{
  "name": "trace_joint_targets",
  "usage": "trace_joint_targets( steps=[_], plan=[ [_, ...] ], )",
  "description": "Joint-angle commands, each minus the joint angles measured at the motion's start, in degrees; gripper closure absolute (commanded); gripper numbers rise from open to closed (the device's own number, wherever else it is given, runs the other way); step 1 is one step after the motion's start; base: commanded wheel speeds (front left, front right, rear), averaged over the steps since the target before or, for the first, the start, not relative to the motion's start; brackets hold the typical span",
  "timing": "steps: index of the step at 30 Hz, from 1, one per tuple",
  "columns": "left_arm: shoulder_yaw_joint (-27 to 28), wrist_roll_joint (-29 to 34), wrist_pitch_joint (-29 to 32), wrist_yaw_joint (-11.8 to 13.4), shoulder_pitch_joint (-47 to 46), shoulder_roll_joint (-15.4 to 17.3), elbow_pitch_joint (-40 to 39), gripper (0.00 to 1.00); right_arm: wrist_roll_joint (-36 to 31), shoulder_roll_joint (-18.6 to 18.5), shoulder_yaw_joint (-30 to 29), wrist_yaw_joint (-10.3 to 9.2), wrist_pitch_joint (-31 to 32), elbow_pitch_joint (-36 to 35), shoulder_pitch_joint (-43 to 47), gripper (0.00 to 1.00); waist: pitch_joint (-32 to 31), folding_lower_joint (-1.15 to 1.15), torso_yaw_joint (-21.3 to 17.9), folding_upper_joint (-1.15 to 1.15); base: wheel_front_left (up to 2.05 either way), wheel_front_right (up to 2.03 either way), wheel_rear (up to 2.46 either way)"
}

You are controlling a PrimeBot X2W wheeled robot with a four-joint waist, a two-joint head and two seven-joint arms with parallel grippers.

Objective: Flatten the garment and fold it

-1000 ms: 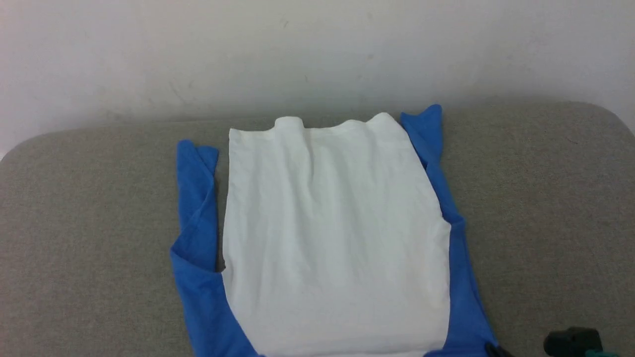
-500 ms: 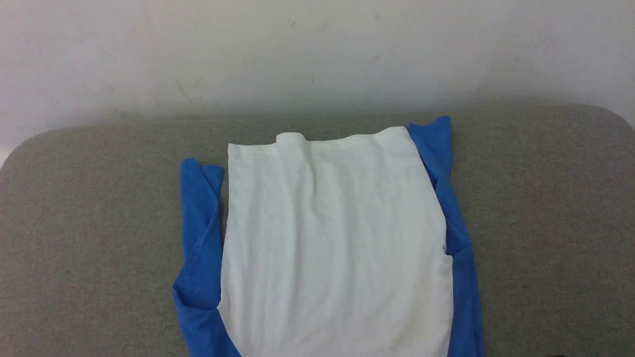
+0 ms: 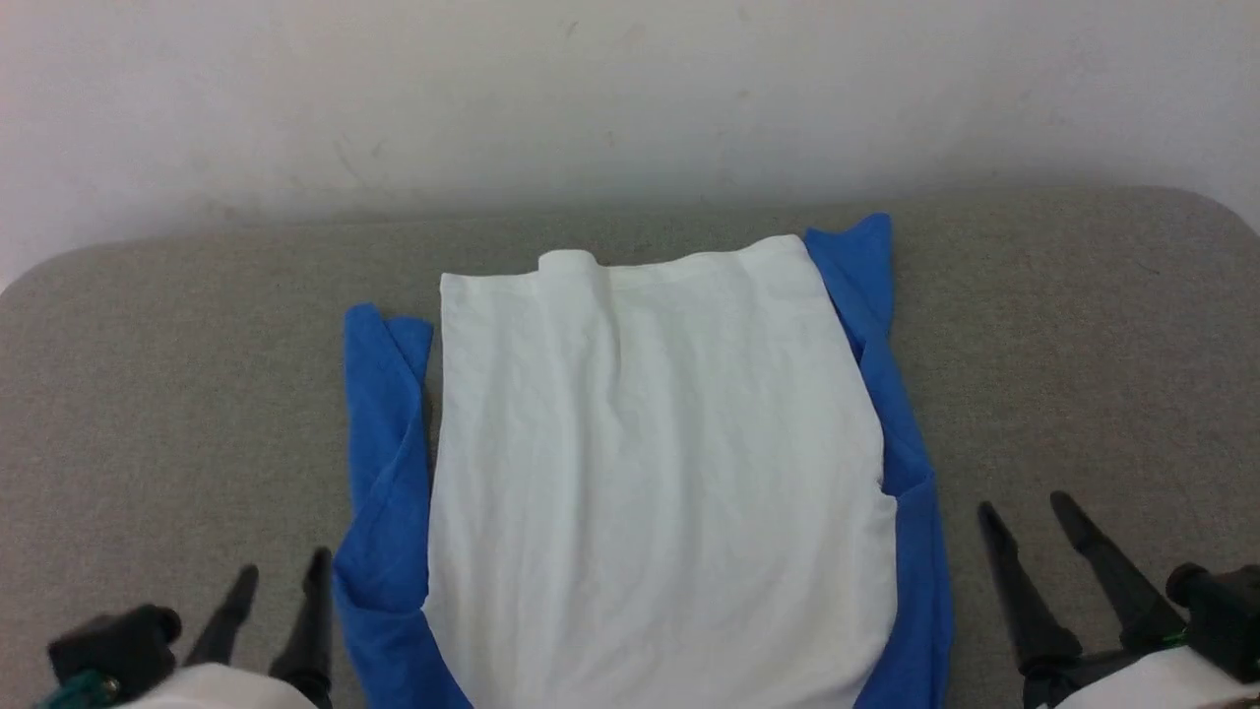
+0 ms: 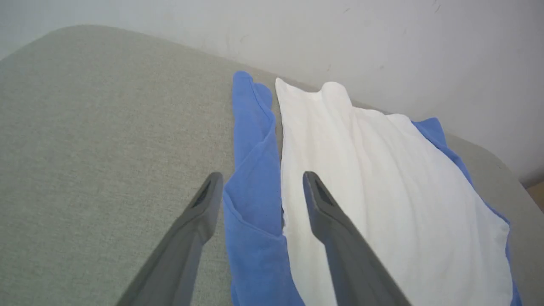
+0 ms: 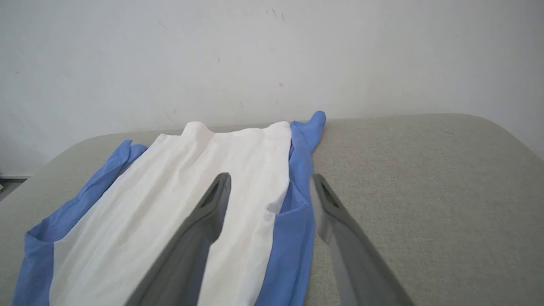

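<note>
The garment [image 3: 650, 463] lies flat on the grey surface, a white panel on top with blue strips along both sides; it also shows in the left wrist view [image 4: 382, 182] and the right wrist view [image 5: 178, 199]. My left gripper [image 3: 281, 573] stands open at the lower left, just beside the garment's left blue edge, holding nothing. In its own view the left gripper [image 4: 260, 180] hovers over that blue strip. My right gripper [image 3: 1029, 510] is open at the lower right, a little clear of the right blue edge. From its wrist the right gripper [image 5: 270, 180] spans the right blue strip.
The grey padded surface [image 3: 148, 414] has rounded far corners and runs up to a pale wall [image 3: 630, 89]. Bare surface lies to the left and right of the garment.
Both grippers have come into the head view at the bottom corners, standing open. The head camera shifted slightly; the garment lies as before.
</note>
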Motion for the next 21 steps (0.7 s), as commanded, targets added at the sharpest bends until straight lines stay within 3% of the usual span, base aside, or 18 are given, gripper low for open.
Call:
trace_joint_targets(
  steps=[1,11,16,21],
  plan=[
    [1.61,1.27,-1.78,0.45,-3.53,0.8,-0.45,0.0,-0.64,0.45,-0.56,-0.05,-0.83,-1.35,-1.98,0.0,1.26,0.0,-0.68,0.0,0.0,0.0,0.0],
    [5.92,1.7,-7.77,-1.62,-27.15,3.69,10.58,0.0,-1.02,-0.19,-0.34,-0.05,-0.75,-3.47,-10.54,0.0,10.73,0.0,-3.31,0.0,0.0,0.0,0.0],
    [4.07,2.21,-3.66,-4.47,-41.0,7.91,20.44,0.0,-1.06,-0.44,-0.15,-0.05,-0.81,-3.56,-13.07,0.0,15.5,0.0,-4.4,0.0,0.0,0.0,0.0],
    [0.18,2.89,5.55,-7.31,-52.43,11.89,31.07,0.0,-0.73,-0.6,0.54,-0.05,-0.99,-3.12,-15.33,0.0,19.26,0.0,-5.99,0.0,0.0,0.0,0.0]
  ],
)
